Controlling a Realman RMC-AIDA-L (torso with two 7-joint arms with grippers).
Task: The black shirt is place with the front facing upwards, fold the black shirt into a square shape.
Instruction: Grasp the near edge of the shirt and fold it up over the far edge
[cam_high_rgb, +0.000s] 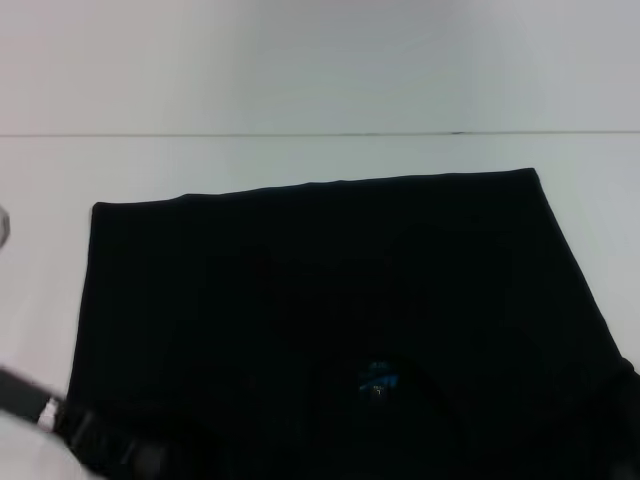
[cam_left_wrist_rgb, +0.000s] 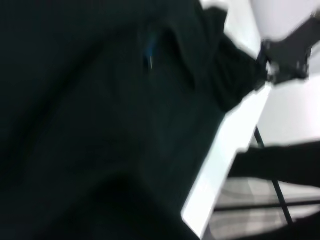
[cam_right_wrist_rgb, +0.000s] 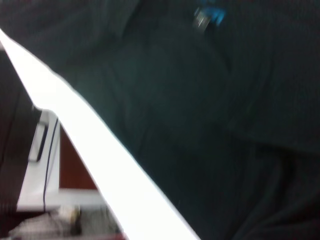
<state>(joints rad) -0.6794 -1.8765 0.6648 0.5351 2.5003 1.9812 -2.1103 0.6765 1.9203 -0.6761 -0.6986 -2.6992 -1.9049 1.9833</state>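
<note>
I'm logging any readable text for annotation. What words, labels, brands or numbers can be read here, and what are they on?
No text can be read in any view.
Neck label: the small blue mark at the neck of the black shirt is too blurred to read; it also shows in the right wrist view.
Shirt front: no lettering shows.
White table: no markings.
</note>
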